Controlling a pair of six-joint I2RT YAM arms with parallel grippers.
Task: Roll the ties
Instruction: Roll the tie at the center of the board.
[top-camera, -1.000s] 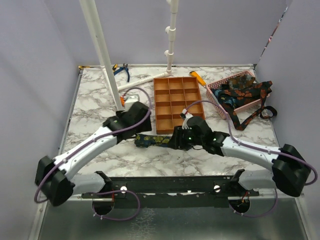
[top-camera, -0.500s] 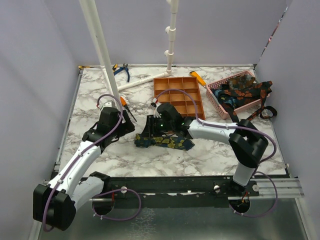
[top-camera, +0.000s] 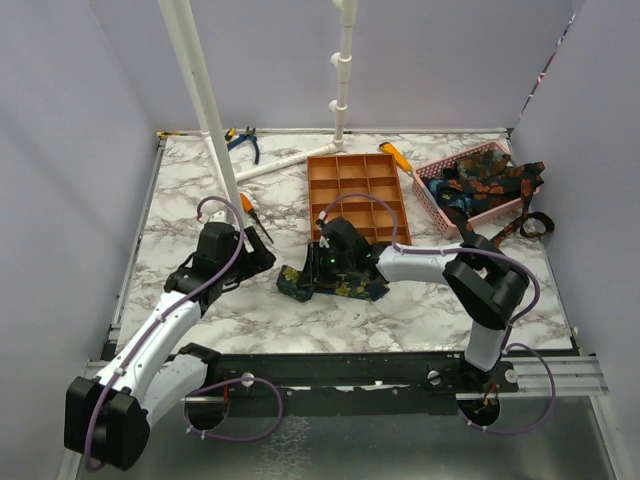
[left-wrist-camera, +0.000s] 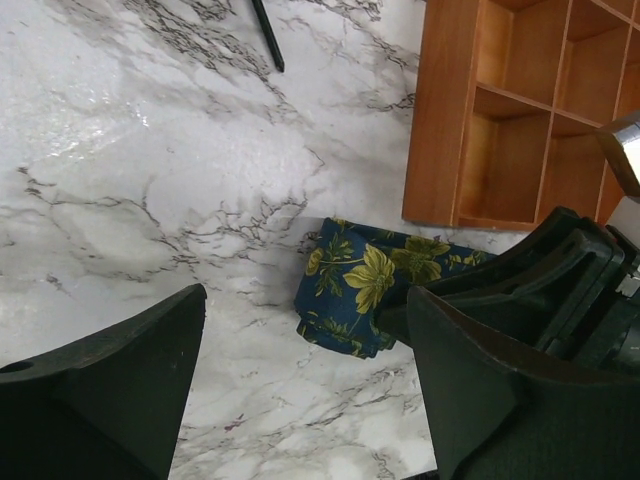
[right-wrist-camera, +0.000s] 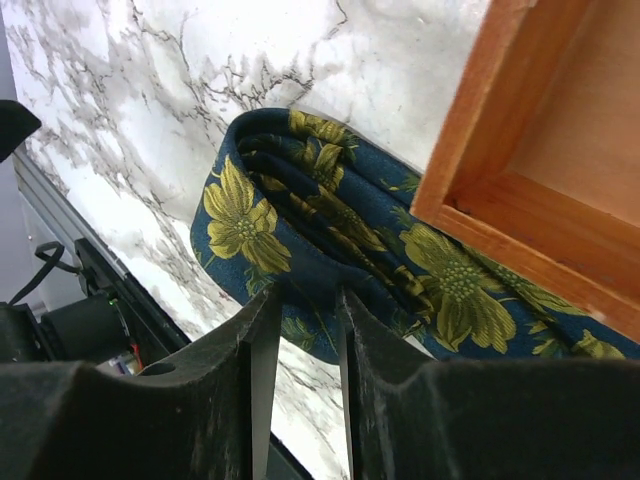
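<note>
We find the navy tie (top-camera: 335, 283) folded on the table (top-camera: 190, 190), just near of the orange tray (left-wrist-camera: 440, 100). The right gripper (right-wrist-camera: 305, 295) is nipped on its layers. The left gripper (left-wrist-camera: 305, 300) stands apart beside its left end. We advise rolling with edges aligned. The right wrist view shows the stacked folds most clearly.

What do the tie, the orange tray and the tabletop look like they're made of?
The tie looks like soft printed fabric, fairly matt: it folds in limp layers. Silk or polyester, I can't tell. The tray is probably wood, with grained, unevenly orange-brown walls. The tabletop is glossy, showing glare, white with grey veins: real marble or printed laminate.
</note>
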